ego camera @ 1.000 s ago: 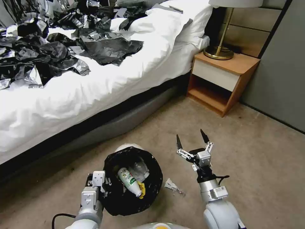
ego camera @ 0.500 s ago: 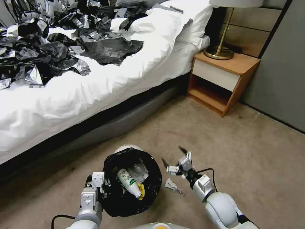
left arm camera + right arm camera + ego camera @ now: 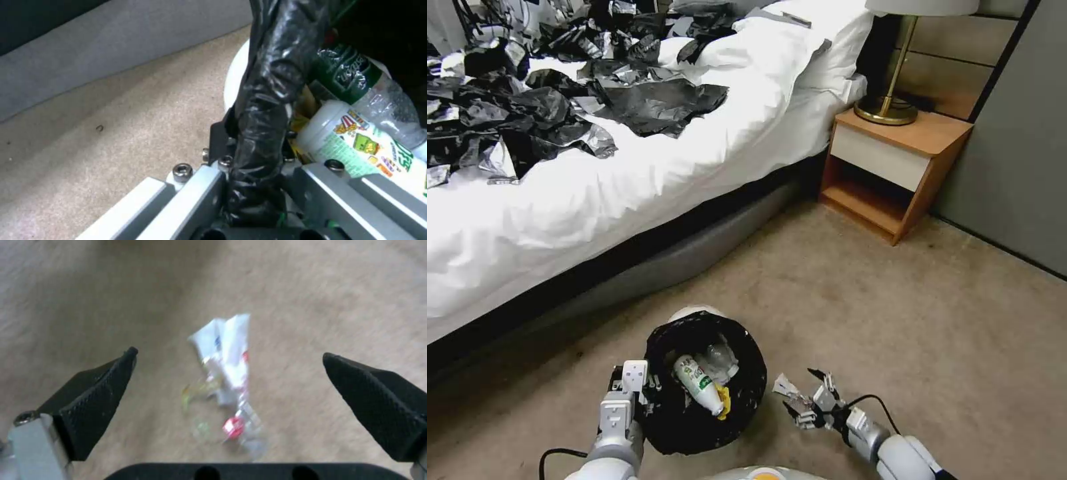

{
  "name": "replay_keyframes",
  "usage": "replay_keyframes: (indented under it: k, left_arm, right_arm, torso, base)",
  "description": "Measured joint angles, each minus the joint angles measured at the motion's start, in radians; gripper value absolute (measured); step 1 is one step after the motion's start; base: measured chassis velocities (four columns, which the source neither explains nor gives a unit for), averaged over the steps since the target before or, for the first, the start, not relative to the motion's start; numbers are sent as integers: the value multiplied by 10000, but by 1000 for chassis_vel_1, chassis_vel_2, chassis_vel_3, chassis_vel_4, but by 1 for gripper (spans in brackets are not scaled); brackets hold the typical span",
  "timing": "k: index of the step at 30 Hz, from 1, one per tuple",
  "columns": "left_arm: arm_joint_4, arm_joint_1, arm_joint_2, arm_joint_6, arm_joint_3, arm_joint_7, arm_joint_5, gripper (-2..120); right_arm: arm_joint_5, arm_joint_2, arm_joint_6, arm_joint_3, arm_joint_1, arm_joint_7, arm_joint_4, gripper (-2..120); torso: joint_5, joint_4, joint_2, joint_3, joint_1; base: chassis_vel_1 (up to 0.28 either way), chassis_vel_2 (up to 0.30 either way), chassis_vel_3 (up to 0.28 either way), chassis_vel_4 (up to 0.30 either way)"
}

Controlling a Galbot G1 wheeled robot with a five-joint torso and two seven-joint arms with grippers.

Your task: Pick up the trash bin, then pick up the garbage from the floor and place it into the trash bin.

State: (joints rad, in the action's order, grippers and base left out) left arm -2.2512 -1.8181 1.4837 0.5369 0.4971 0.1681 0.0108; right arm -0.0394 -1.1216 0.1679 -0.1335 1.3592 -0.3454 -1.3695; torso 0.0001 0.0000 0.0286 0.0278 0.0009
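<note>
The left gripper [image 3: 642, 392] was clamped on the bagged rim of the trash bin [image 3: 706, 381], which already held bottles [image 3: 699, 383]. The right gripper [image 3: 807, 399], fingers spread wide, hung low over a crumpled wrapper [image 3: 229, 373] lying between them on the floor [image 3: 894, 320], not yet grasped.

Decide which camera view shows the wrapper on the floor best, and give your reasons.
The right wrist view: the wrapper lies centred between the open right gripper fingers, with its white, red and clear parts visible. In the head view the wrapper is a small scrap beside the bin, partly behind the gripper. The left wrist view looks at the bin's rim instead.
</note>
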Motion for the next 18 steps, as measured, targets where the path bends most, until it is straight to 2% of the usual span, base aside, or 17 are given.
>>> replay_keyframes:
  k: [8,18]
  left_arm:
    - [-40,-48,8,2,-23,5,-14,0]
    - [-92,-120,64,-10,-55,19,-66,0]
  right_arm:
    - [-354,-426,756,-202,-342,-790,1165,100]
    - [-806,-884,1252,-360,-1056,-819,2668,100]
  torso:
    - [0,1,0,-1,0]
    - [0,1,0,0,0]
  base:
    - [0,0,0,0]
    - [0,0,0,0]
